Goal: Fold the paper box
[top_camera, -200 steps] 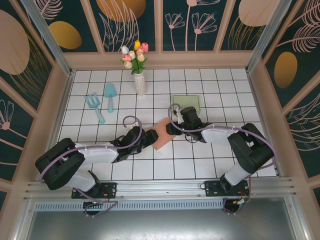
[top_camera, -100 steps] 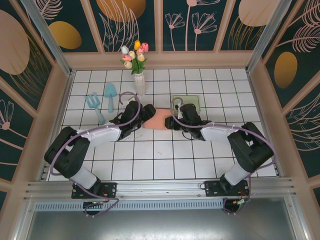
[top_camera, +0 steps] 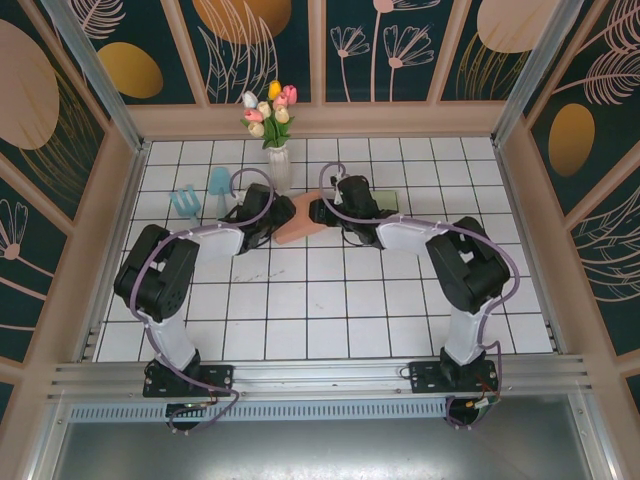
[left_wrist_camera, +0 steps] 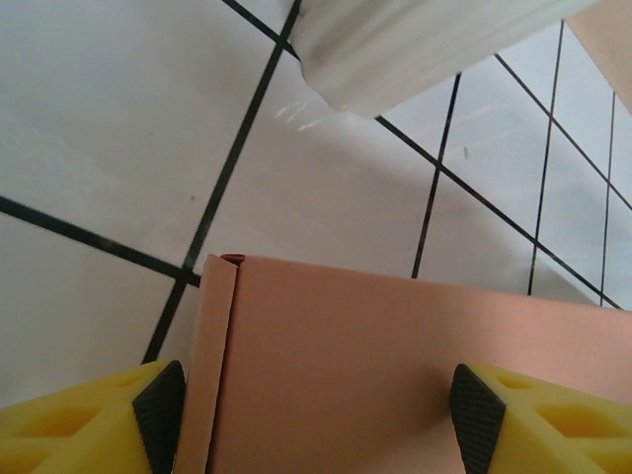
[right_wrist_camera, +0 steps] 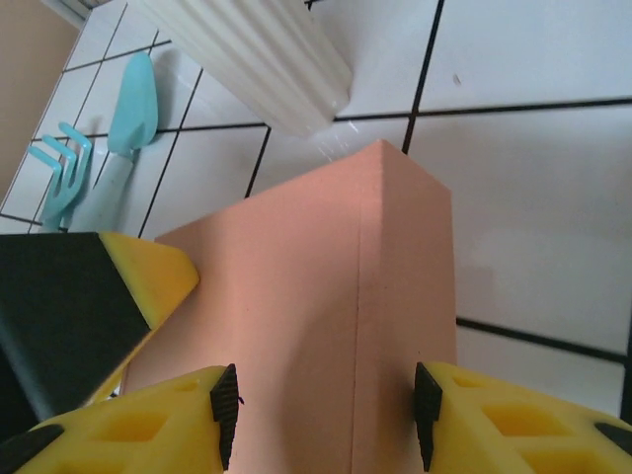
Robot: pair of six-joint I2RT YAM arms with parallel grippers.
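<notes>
Between the pads (left_wrist_camera: 160,413) of the left gripper (left_wrist_camera: 316,427) sits the box (left_wrist_camera: 395,336), a flat pink panel with a narrow folded flap along its left edge. The jaws stand wide, spanning the panel. One pad touches the flap edge; the other seems to press the far side, though the close view leaves that contact unsure.

The right gripper (right_wrist_camera: 326,427) has its jaws about half apart. A black pad (right_wrist_camera: 225,423) lies against each side of the box, clamping it. From this wrist the box rises as a folded form, with a crease down its face and a corner pointing up. One yellow and black finger of the left gripper lies against the box's left side.

From above, the two grippers meet at the box from opposite sides, the left one on its left and the right one on its right. The box is near the back of the white tiled table (top_camera: 330,320), tilted between them. Just behind it stands a ribbed white vase (top_camera: 280,166) of tulips (top_camera: 270,108). Its base is near the box's upper edge in both wrist views, apart from it. A teal trowel (top_camera: 219,186) and a teal rake (top_camera: 185,204) lie side by side to the left of the vase, beyond the left arm.
</notes>
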